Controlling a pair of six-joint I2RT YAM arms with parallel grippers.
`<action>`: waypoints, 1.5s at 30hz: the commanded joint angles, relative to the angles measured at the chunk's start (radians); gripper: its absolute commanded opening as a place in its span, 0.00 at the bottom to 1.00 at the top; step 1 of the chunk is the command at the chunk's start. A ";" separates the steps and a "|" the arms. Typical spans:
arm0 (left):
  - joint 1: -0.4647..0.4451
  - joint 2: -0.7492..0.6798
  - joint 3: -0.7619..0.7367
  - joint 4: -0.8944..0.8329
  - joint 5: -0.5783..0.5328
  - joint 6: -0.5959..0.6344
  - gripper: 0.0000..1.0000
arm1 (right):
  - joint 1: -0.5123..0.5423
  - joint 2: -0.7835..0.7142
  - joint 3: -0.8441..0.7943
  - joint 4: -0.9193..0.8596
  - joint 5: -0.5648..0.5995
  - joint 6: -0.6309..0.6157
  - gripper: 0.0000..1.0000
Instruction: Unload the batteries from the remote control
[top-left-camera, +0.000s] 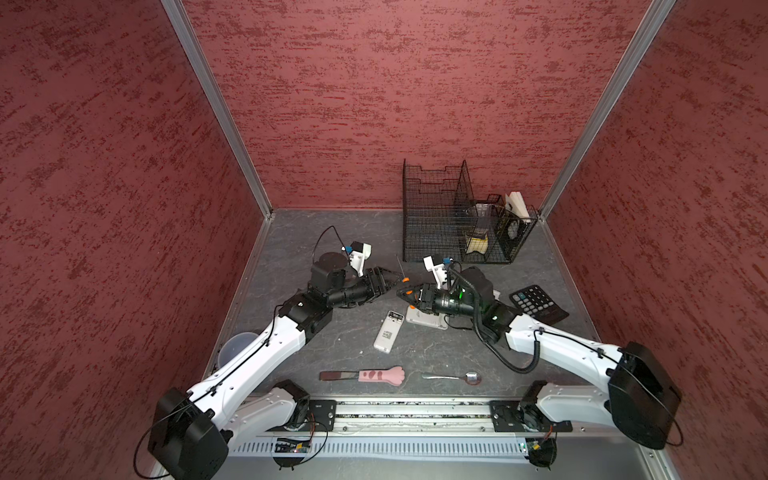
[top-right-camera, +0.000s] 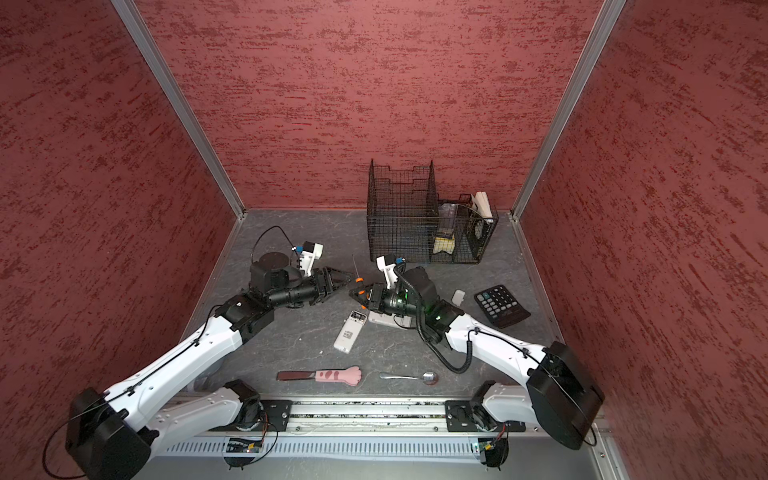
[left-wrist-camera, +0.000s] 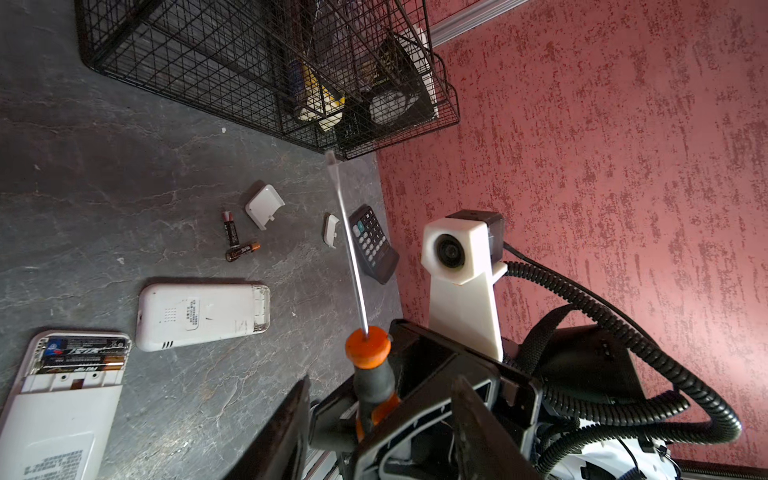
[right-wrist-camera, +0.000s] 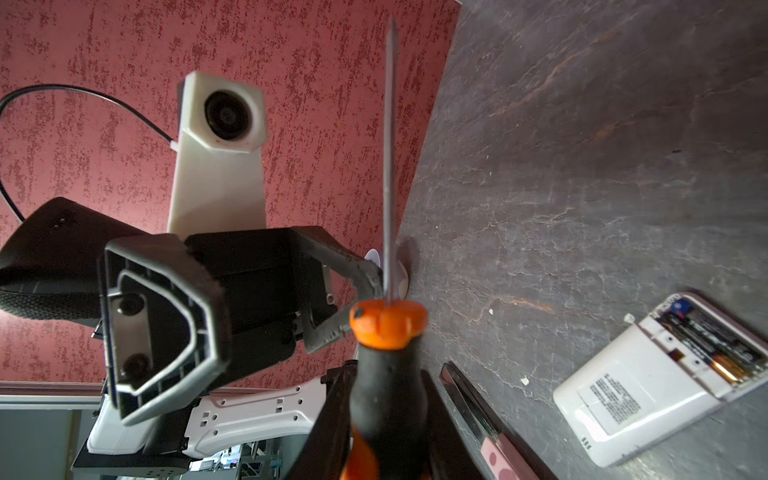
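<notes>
Two loose batteries lie on the table near the emptied remote, covers off — so approx half done. 2 more batts sit in the open bay of the second remote, not yet out. Right gripper clamped on the screwdriver handle, shaft sticking up; left gripper abt half open, holding nothing, tips just beside the orange collar — handover to the left gripper likely next.

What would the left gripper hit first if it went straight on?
Likely the screwdriver in the right gripper: its handle sits right ahead of the left gripper, though depth is unclear.
</notes>
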 joint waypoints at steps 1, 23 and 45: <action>0.003 0.023 0.011 0.023 0.020 0.008 0.53 | 0.005 0.016 0.056 0.006 -0.027 -0.019 0.00; 0.005 0.124 0.052 0.034 0.002 0.046 0.13 | 0.020 0.051 0.094 0.011 -0.036 -0.024 0.00; 0.062 0.045 -0.051 0.011 -0.105 -0.035 0.00 | 0.020 -0.036 -0.062 0.278 0.165 0.078 0.02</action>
